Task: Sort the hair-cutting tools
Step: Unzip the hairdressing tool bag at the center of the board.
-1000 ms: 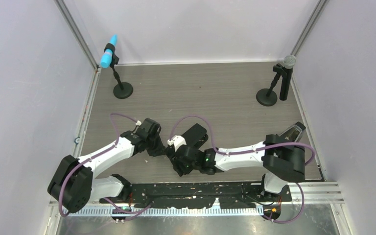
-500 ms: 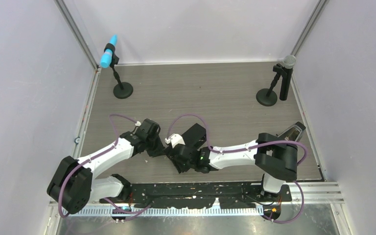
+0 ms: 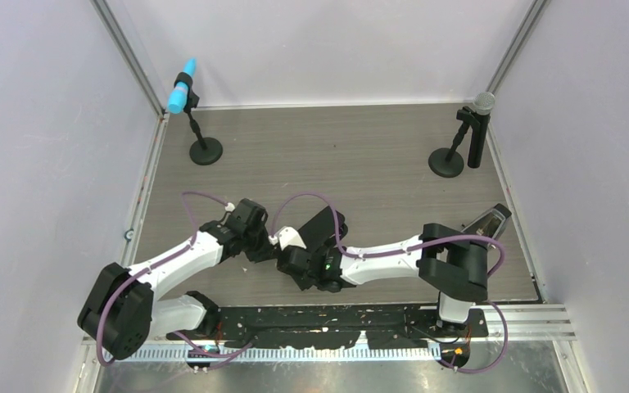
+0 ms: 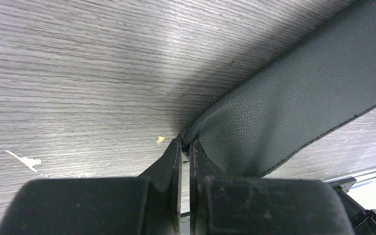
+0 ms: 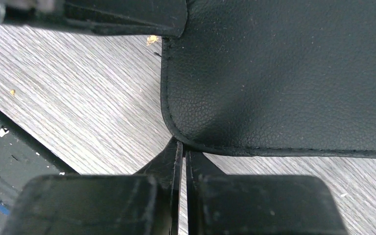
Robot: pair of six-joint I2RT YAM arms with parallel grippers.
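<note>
At the centre of the grey wood-grain table, the left gripper stays pinched closed, tips touching the edge of the flat black grained-leather case. Rightward, the right gripper, half open a second ago, has closed at the case's corner, its arm shifted left. Hair-cutting tools show in no view.

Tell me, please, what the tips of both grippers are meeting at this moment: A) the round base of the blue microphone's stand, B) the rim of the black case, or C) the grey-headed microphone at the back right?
B: in the wrist views the left gripper and the right gripper are each shut with their tips right at the rim of the black case.
</note>
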